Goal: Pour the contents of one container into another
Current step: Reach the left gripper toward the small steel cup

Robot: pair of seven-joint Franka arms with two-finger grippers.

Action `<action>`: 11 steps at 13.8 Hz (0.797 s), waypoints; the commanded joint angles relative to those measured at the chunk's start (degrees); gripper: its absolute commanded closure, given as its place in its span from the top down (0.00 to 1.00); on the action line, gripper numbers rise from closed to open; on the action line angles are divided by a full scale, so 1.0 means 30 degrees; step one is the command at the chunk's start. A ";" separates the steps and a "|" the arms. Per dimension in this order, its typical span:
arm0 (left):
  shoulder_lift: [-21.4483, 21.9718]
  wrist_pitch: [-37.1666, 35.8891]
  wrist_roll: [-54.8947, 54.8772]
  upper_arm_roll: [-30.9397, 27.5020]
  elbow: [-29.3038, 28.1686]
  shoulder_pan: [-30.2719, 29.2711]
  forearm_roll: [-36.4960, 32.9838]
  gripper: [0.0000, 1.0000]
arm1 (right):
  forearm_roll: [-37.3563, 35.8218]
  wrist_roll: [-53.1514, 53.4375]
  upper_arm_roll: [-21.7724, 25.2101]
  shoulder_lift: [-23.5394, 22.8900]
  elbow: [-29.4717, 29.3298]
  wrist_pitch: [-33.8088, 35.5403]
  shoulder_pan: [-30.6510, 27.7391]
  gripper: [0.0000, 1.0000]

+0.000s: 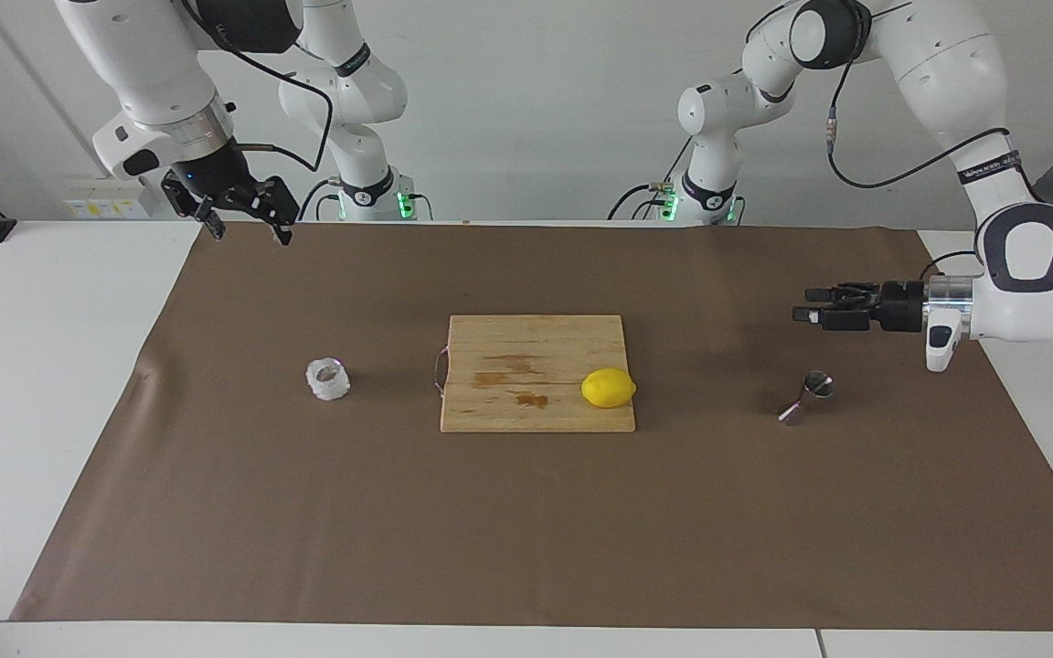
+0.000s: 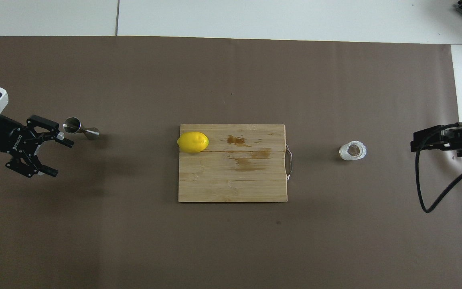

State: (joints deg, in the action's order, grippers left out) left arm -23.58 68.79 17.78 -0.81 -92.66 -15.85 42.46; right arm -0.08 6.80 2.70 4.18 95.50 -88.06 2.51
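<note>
step: approaching steel jigger [image 1: 805, 398] | left gripper [image 1: 802, 303] spread, hovering just beside it, empty | right gripper [image 1: 248, 226] spread, waiting, well apart from crinkled cup [image 1: 327, 379] | next: lowering, straddling jigger waist, pinching

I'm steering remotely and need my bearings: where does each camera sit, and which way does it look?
Facing view: high across the table, looking at the robots; both arms and bases show, left end effector above the jigger.
Overhead view: above the robots' end, looking down; only the end effectors show, right end effector waiting.
Shared: cup, lemon, cutting board, mirrored.
</note>
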 commanded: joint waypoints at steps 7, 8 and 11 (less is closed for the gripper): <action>-0.0168 0.0273 0.1194 0.0093 0.0271 -0.0515 0.0759 1.00 | 0.0554 0.0017 -0.0079 0.0159 0.0072 0.0115 -0.0252 1.00; -0.0168 0.0302 0.1049 0.0093 0.0271 -0.0516 0.0759 1.00 | 0.0554 0.0017 -0.0079 0.0159 0.0072 0.0115 -0.0252 1.00; -0.0168 0.0390 0.1223 0.0006 0.0300 -0.0691 0.0614 1.00 | 0.0554 0.0017 -0.0079 0.0159 0.0072 0.0115 -0.0252 1.00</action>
State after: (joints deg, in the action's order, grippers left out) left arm -23.59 69.28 20.31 -0.89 -92.49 -16.98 43.93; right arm -0.08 6.80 2.70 4.18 95.50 -88.06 2.51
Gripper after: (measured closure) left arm 0.000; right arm 0.000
